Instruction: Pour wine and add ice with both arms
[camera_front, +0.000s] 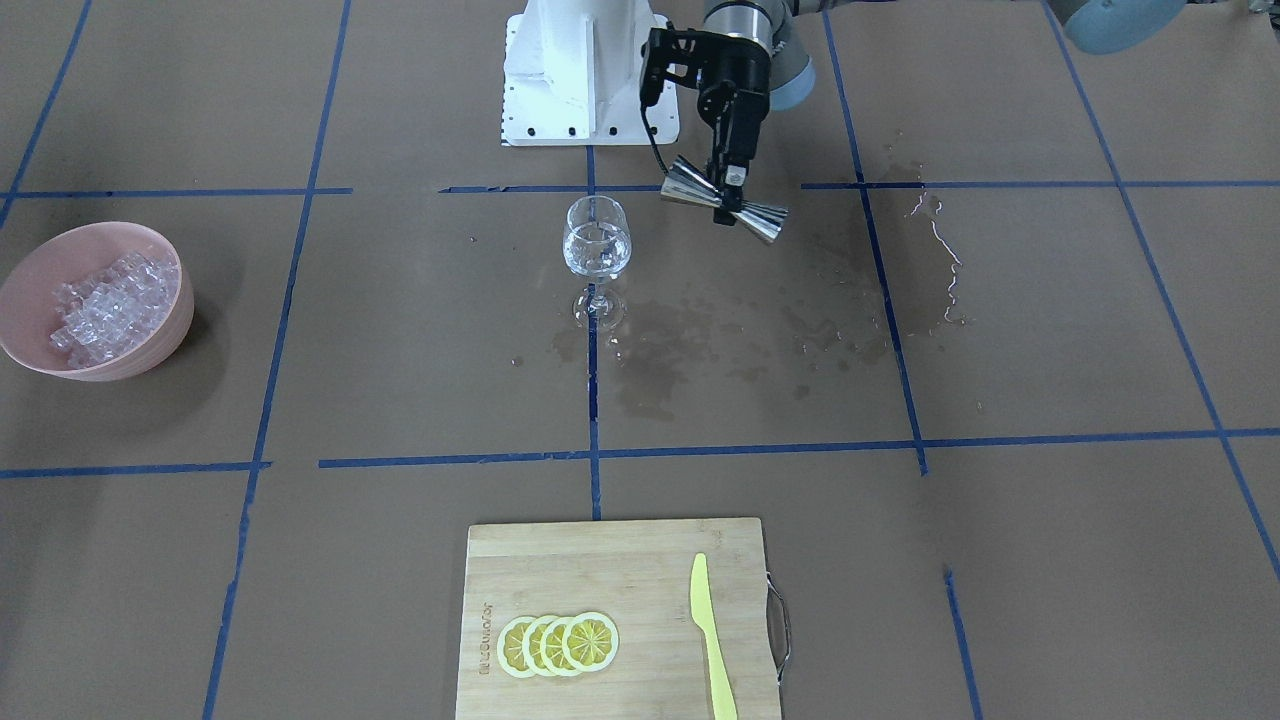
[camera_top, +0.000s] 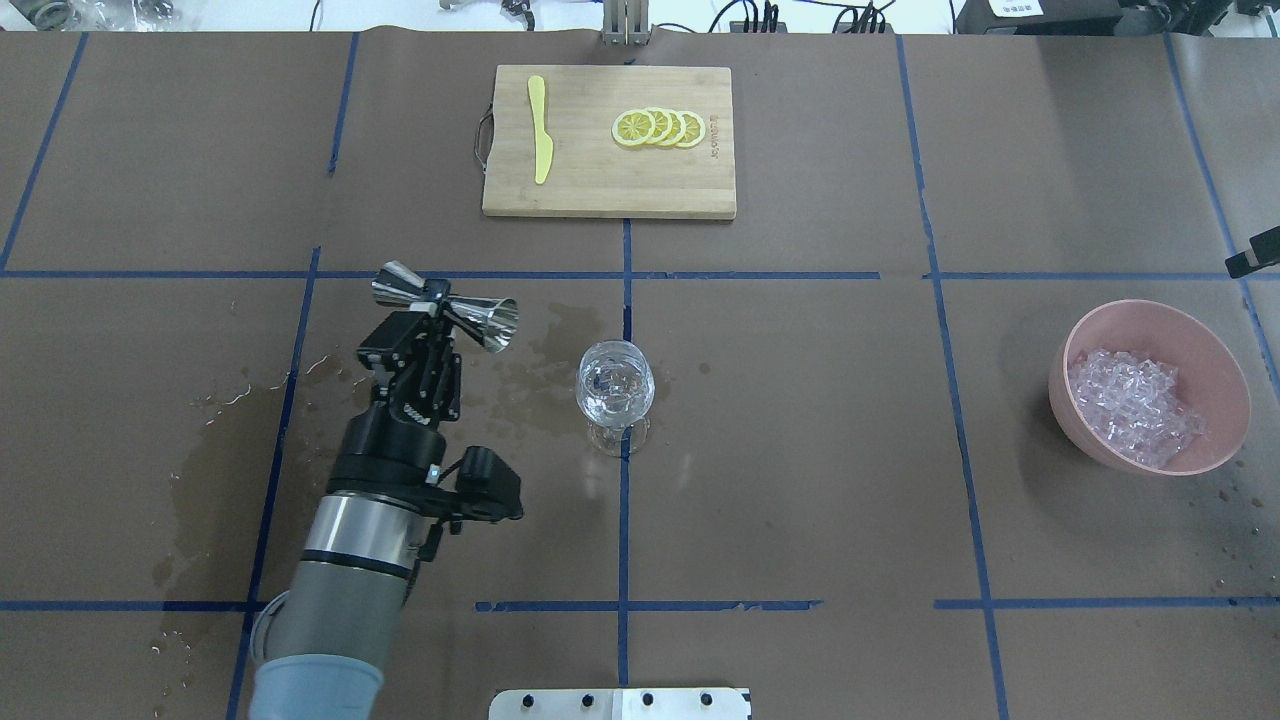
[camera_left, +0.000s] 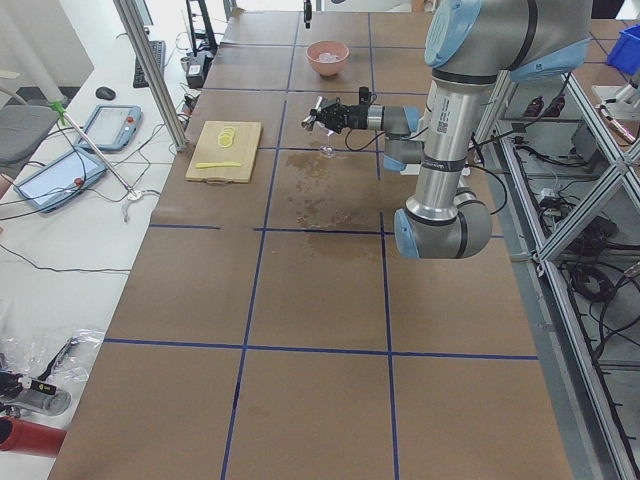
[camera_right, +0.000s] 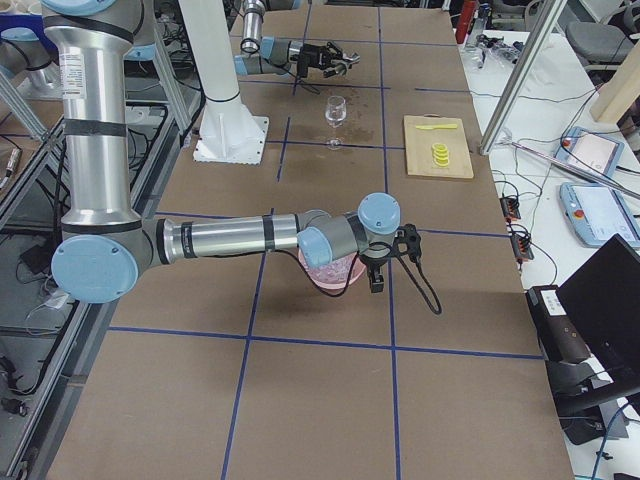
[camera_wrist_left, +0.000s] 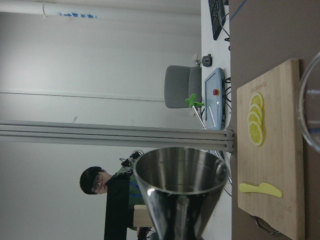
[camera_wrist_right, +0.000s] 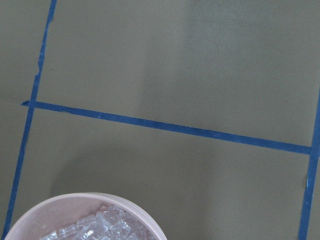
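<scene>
A clear wine glass (camera_front: 597, 240) stands upright at the table's middle (camera_top: 616, 385); something clear glints in its bowl. My left gripper (camera_front: 730, 195) is shut on the waist of a steel jigger (camera_front: 722, 200), held level on its side, one mouth toward the glass, a short way from it (camera_top: 445, 308). The jigger's open cup shows in the left wrist view (camera_wrist_left: 180, 190). The ice (camera_top: 1135, 405) lies heaped in a pink bowl (camera_top: 1100, 450). My right gripper (camera_right: 385, 268) hangs over that bowl; I cannot tell whether it is open. The right wrist view shows the ice (camera_wrist_right: 100, 227).
A wooden cutting board (camera_top: 600, 190) with lemon slices (camera_top: 660, 128) and a yellow knife (camera_top: 541, 130) lies at the far edge. Wet spill patches (camera_front: 700, 340) spread around the glass. The white pedestal (camera_front: 585, 70) stands behind it. A person (camera_wrist_left: 107, 200) sits beyond the table.
</scene>
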